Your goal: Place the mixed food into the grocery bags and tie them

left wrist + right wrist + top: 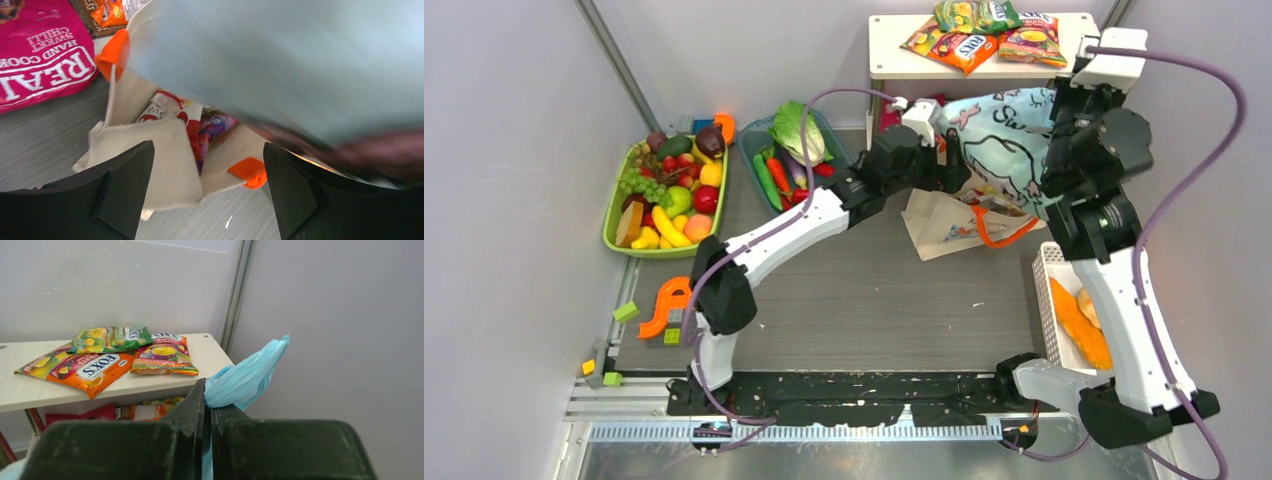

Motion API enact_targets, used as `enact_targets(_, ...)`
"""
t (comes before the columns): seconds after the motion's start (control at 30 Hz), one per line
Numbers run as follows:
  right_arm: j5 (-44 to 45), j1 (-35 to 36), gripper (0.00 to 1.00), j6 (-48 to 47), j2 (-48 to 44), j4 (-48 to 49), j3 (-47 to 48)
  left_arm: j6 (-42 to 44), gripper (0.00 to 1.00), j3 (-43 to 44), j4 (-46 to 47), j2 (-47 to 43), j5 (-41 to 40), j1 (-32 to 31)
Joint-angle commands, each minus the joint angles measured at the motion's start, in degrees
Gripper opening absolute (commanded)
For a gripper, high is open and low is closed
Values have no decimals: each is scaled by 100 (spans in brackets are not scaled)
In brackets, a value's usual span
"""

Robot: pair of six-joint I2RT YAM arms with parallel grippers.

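The beige canvas tote (944, 225) with orange handles (999, 232) lies on the table's far side. In the left wrist view, red and purple snack packets (210, 129) show inside the tote (165, 165). My left gripper (207, 150) hovers open just above its mouth, nothing between the fingers (125, 190). My right gripper (207, 410) is shut on a bunched handle of the light-blue plastic bag (245, 380). The right arm holds that bag (999, 140) lifted over the tote, next to my left gripper (952, 165). More snack packets (979, 35) lie on the white shelf (894, 55).
A green tray of toy fruit (669, 195) and a second tray with cabbage and vegetables (789, 150) sit at the far left. A white mesh basket (1046, 300) holding orange items stands by the right arm. A pink crisp packet (40, 65) lies beside the tote.
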Motion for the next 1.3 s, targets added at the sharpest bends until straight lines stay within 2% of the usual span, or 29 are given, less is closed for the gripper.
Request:
enact_targets(0.0,-657,-539,5,594,278,401,327,-206,82,767,-43,611,-393,-82)
enact_targets(0.2,-1326,-1083,5,1266,625,184,499,-79,75,1104,-453,1020,-704,-163)
enact_targets(0.3,-1743,-1309,5,1518,722,77,472,24,67,1033,-651,1022,-885,-164)
enact_targets(0.6,-2619,-1448,5,1682,383,-562,162,357,15,76,-609,181,-1335,-84)
enact_targets(0.77,-3386,-1444,5,1775,176,-1152,216,386,0,-523,-577,-350,-1231,6)
enact_targets(0.93,-4638,-1440,5,1894,385,-2454,938,506,0,-1366,-428,-1080,-1215,74)
enact_targets(1.07,-5182,-1377,5,1917,319,-3293,1080,514,0,-1905,-446,-1678,-815,250)
enact_targets(1.17,-5125,-985,5,1686,362,-3731,1272,527,0,-2276,-456,-2039,-485,346)
enact_targets(1.23,-4713,-322,5,1307,538,-4073,1460,574,0,-2534,-398,-2290,-240,379)
enact_targets(1.27,-4100,-19,5,1172,623,-4247,1527,601,0,-2663,-346,-2417,-150,387)
